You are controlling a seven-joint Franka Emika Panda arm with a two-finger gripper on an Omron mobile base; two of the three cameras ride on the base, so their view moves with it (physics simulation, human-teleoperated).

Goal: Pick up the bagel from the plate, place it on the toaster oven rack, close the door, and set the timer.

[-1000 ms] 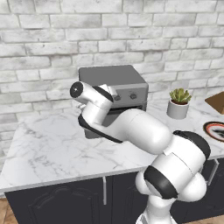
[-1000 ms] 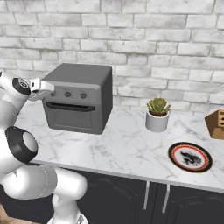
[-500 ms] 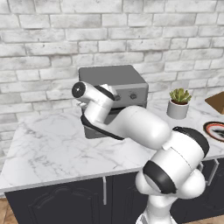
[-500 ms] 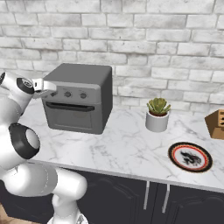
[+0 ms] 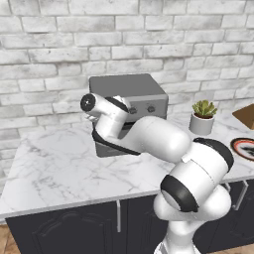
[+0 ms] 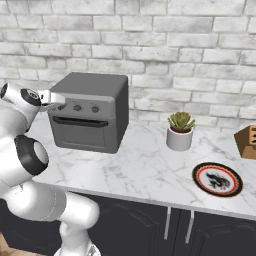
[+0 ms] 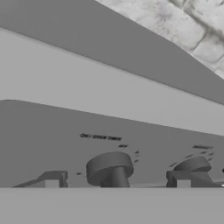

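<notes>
- The hand [image 6: 61, 104] is up at the top left corner of the toaster oven [image 6: 90, 111], right by the row of knobs.
- In the hand view, the two dark fingertips [image 7: 51, 179] stand far apart, one on each side of a grey knob [image 7: 110, 168]. The hand is wide and holds nothing.
- I cannot tell if the fingertips touch that knob.
- A second knob [image 7: 192, 165] sits just to the right of it, next to the other fingertip.
- There is small dark writing above the knobs, too blurry to read.
- The door [image 6: 81, 132] of the toaster oven is shut. It has a dark bar handle near its top.
- The toaster oven is a grey box on the white marble surface [image 6: 145, 170], against the brick wall [image 6: 190, 60].
- The white arm [image 5: 149, 139] bends in front of the toaster oven in the left base view and hides much of its front.
- The plate [image 6: 217, 179] lies far to the right on the surface, near the front edge. It is white with a red band and a dark rim. It is well apart from the toaster oven.
- Something dark shows in the middle of the plate, but I cannot tell what it is.
- A small green plant in a grey pot [image 6: 180, 131] stands between the toaster oven and the plate, closer to the wall.
- A brown wooden block [image 6: 247, 142] sits at the far right edge, behind the plate.
- Dark cabinet doors [image 6: 150, 230] with thin silver handles are below the surface.
</notes>
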